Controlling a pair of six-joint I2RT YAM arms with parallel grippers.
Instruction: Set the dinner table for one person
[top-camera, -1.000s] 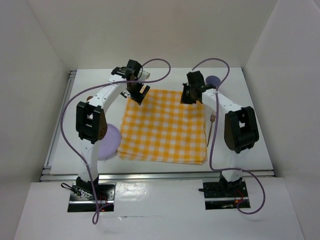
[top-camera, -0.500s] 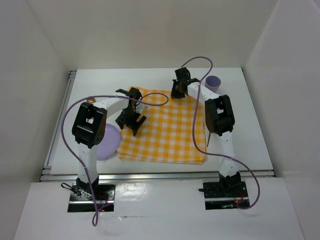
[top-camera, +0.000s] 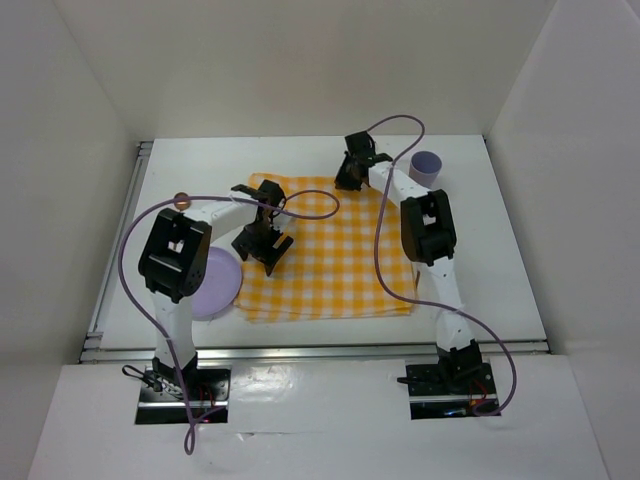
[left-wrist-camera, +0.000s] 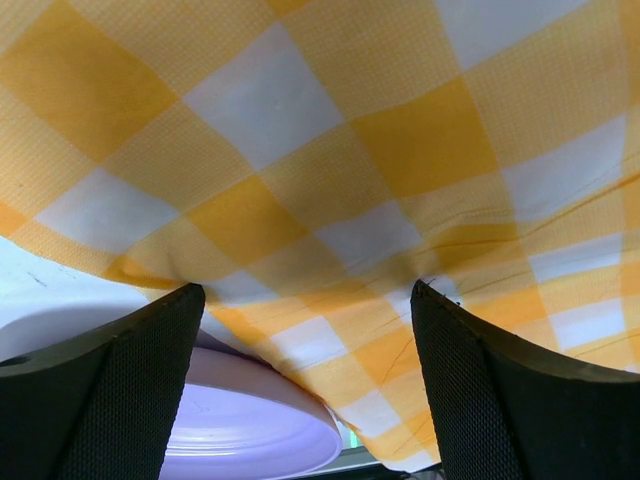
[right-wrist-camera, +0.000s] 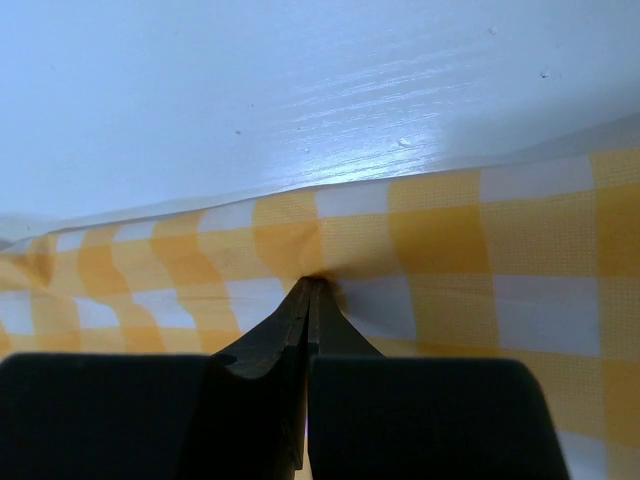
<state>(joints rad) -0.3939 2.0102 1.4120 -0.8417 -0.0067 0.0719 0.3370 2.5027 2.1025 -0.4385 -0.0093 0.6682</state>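
Camera one, overhead: the desk (top-camera: 497, 252) lies white and wide beneath everything, checked cloth (top-camera: 335, 265) at its middle, lilac plate (top-camera: 213, 290) left, cup (top-camera: 427, 165) far right. The left tool (top-camera: 262, 245) hovers over the cloth; the right tool (top-camera: 352, 172) sits at its far hem. Left wrist: fingers (left-wrist-camera: 110, 380) spread, holding nothing. Right wrist: jaws clenched on the cloth's edge. That desk looks rigid, heavy, slick, with no place to grab; I'd take the soft cloth by its hem.
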